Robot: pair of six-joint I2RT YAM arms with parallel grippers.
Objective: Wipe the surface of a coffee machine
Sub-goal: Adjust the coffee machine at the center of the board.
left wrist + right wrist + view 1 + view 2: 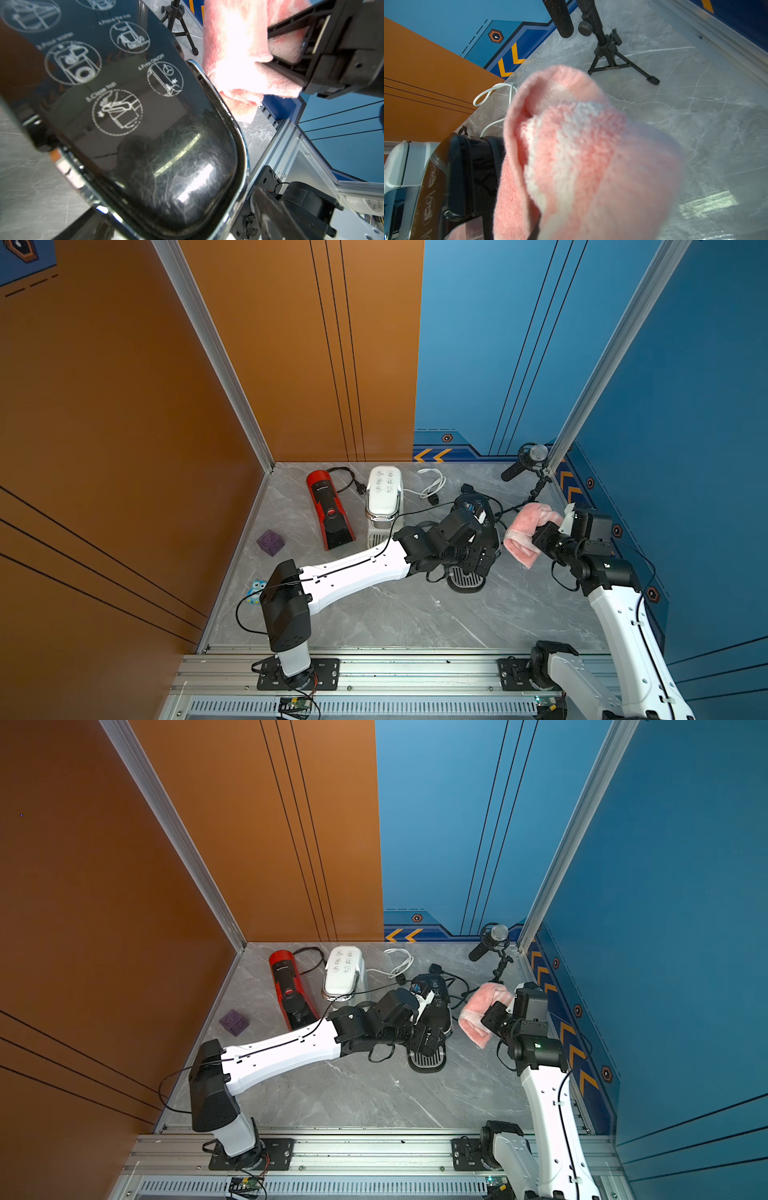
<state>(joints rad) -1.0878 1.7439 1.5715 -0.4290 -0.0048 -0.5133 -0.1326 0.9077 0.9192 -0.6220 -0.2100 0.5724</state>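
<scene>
- The right end effector (pixel 544 533) is clamped on a folded pink towel (pixel 521 533) and holds it up off the counter (pixel 415 614). A loose end hangs below the grip.
- The left end effector (pixel 482 537) has its jaws spread wide, 1 finger on each side of the black coffee machine (pixel 158 133). The pictures do not show whether it presses on the machine or only straddles it.
- The black machine stands just beside the towel, on the robot's left of it. In the left wrist view the towel hangs close to the chrome rim (pixel 220 97) of the lid, seemingly apart from it.
- The glossy lid runs lengthwise from the back of the counter toward the robot, with the drip tray (pixel 465 580) at the near end.
- Judging from this, the right arm is the one to wipe. It needs a short move leftward and down onto the lid, then strokes along that long axis.
- 2 other machines, 1 white (pixel 384 493) and 1 red (pixel 330 510), stand farther left with the left arm reaching across in front of them.
- A microphone on a tripod (pixel 530 462) stands behind the towel.
</scene>
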